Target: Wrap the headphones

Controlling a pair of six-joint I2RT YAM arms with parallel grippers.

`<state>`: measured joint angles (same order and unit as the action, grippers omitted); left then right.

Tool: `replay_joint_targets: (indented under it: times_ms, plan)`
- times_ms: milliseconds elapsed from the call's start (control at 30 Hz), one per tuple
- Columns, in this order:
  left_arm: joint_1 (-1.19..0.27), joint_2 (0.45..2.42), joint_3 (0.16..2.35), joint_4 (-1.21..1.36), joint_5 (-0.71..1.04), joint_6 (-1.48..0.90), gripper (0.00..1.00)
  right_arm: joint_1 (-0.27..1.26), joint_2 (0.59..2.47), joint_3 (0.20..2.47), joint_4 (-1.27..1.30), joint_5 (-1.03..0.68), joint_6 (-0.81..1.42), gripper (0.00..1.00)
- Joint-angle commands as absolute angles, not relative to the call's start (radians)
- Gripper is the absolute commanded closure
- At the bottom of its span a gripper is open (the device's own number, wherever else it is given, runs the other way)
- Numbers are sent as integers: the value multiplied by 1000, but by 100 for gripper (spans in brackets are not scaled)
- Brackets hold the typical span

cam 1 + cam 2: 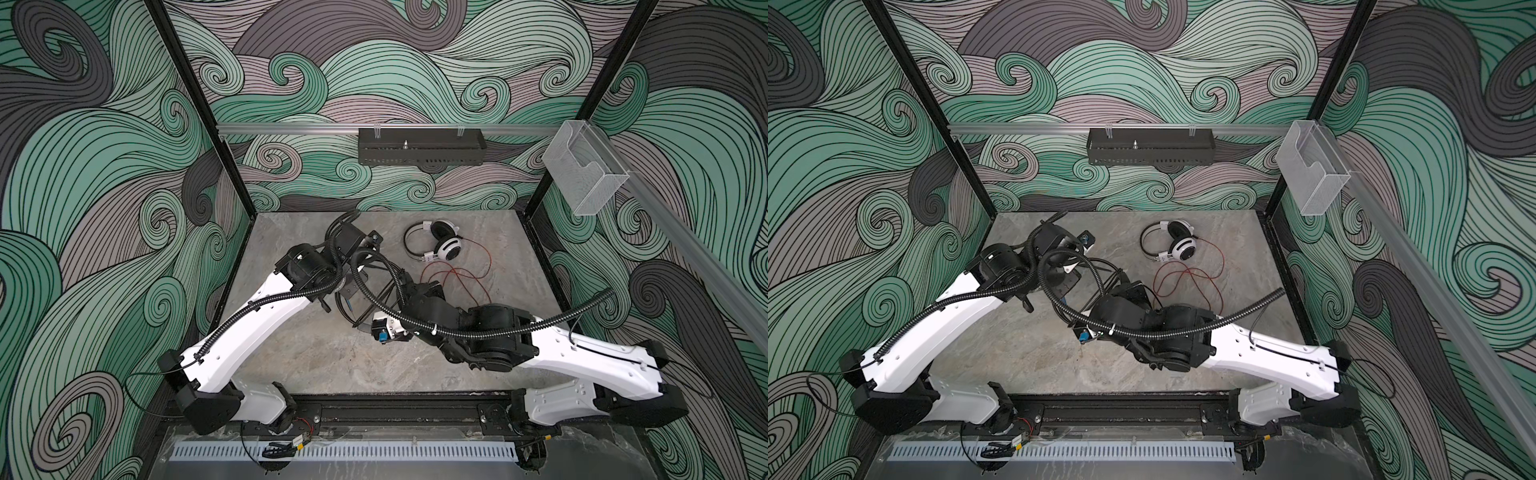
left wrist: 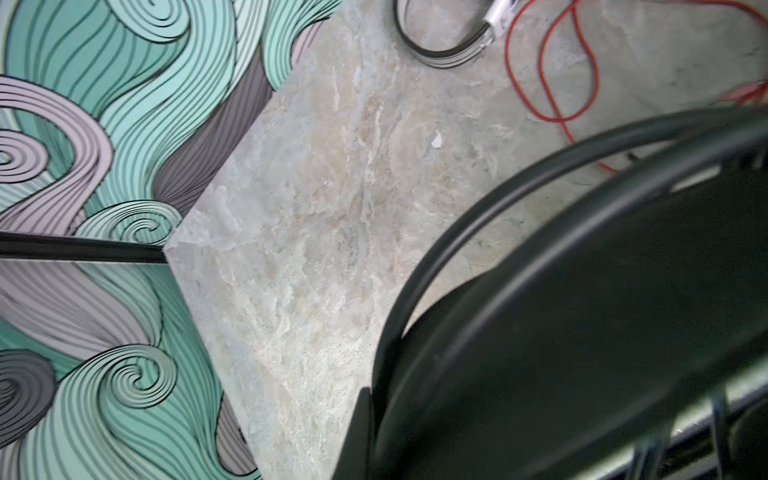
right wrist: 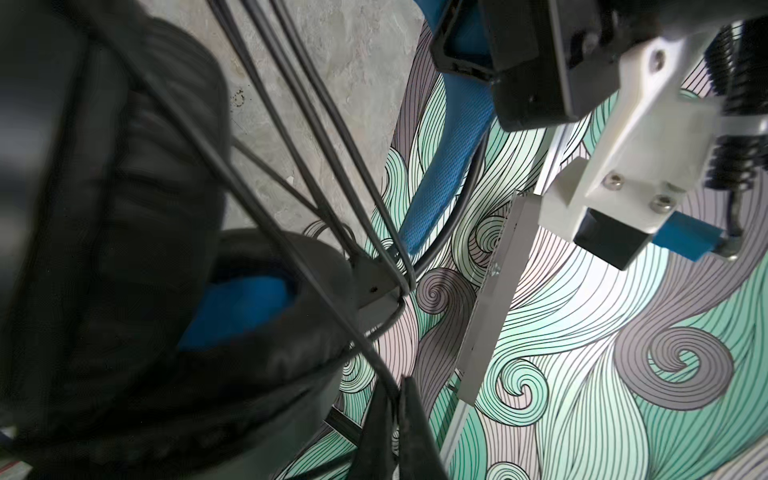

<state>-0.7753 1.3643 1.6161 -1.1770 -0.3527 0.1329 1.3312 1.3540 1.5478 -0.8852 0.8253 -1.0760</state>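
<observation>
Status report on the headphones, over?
Both shut: left gripper on band of black headset, right gripper on its black cable. White headset untouched, red cable loose.

Counter (image 1: 332,365) ctr: near headset (image 3: 124,270) sits between L arm (image 1: 257,328), in from 7 o'clock, & R arm (image 1: 582,353), in from 5. Far headset (image 1: 436,245) lies on counter at 1 o'clock, apart from both arms. Its cable (image 1: 465,276) sprawls twd its 5 o'clock. Tray (image 1: 419,145) on back wall at 12; box (image 1: 582,174) on side rail at 2.
</observation>
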Motion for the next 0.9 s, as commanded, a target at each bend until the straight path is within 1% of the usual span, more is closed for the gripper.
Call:
replay_joint_targets:
  times_ms: [0,133,233,333,433,567,700,767,867]
  plan:
    - [-781,1305,1625,-1312,-158,215,100,1273,1352,1631,-839,852,-1024,100]
    - [-781,1305,1604,-1308,-91,206,100,1261,1370,1629,-839,752,-994,99]
    - [-781,1308,1592,-1300,-71,195,100,1256,1377,1628,-839,697,-966,97]
    - [-781,1306,1569,-1266,-60,161,100,1255,1379,1623,-851,639,-941,97]
    - [-781,1338,1576,-1246,-46,86,100,1268,1383,1627,-857,609,-913,97]
    - [-750,1390,1592,-1228,-32,-79,100,1305,1387,1626,-865,607,-884,98]
    - [-724,1402,1579,-1163,102,-187,100,1332,1391,1614,-893,632,-847,97]
    - [-725,1396,1569,-1123,186,-185,100,1335,1386,1598,-896,632,-835,95]
    - [-724,1376,1539,-1073,276,-145,100,1333,1383,1581,-895,637,-834,89]
